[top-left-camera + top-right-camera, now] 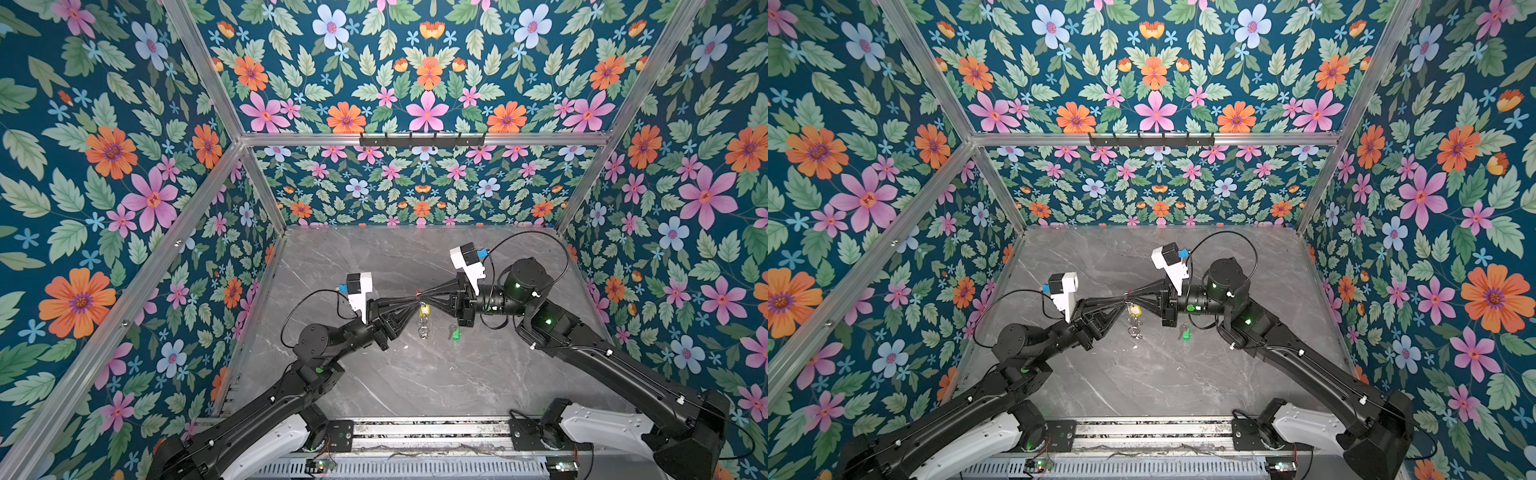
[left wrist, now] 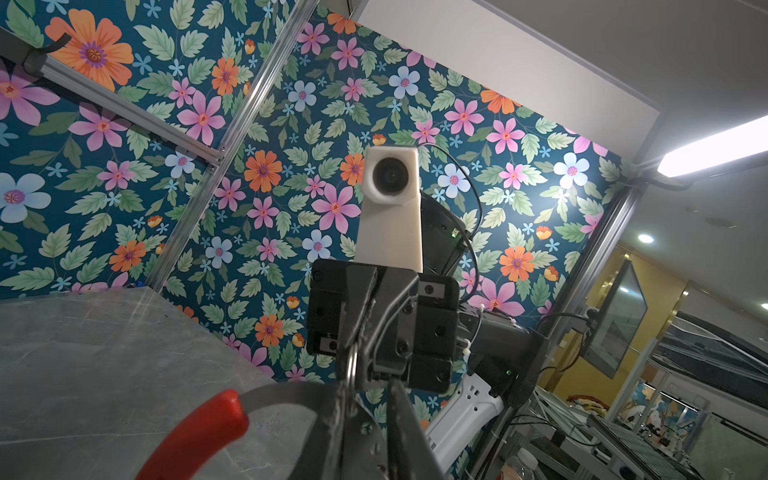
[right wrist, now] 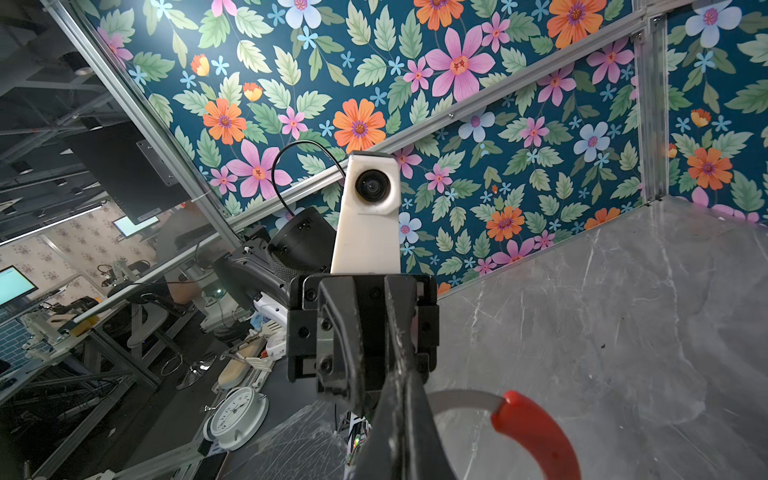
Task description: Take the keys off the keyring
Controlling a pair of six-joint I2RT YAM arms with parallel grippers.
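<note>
Both grippers meet tip to tip above the middle of the grey table. They hold the keyring point(image 2: 282, 395) between them, a grey band with a red segment point(image 3: 536, 432). My left gripper point(image 1: 415, 297) is shut on the band, its fingers point(image 2: 336, 432) only slightly apart. My right gripper point(image 1: 425, 296) is shut on the same band from the other side point(image 3: 405, 395). A key with a yellow tag point(image 1: 424, 309) hangs below the grip in both top views. Under it dangle small silver split rings point(image 1: 423, 331). A key with a green tag point(image 1: 456, 333) lies on the table by the right wrist.
The marble table point(image 1: 415, 395) is walled on three sides by floral panels in aluminium frames. A black hook rail point(image 1: 422, 139) runs along the back wall, high up. The arms' bases and a metal rail point(image 1: 428, 432) line the front edge.
</note>
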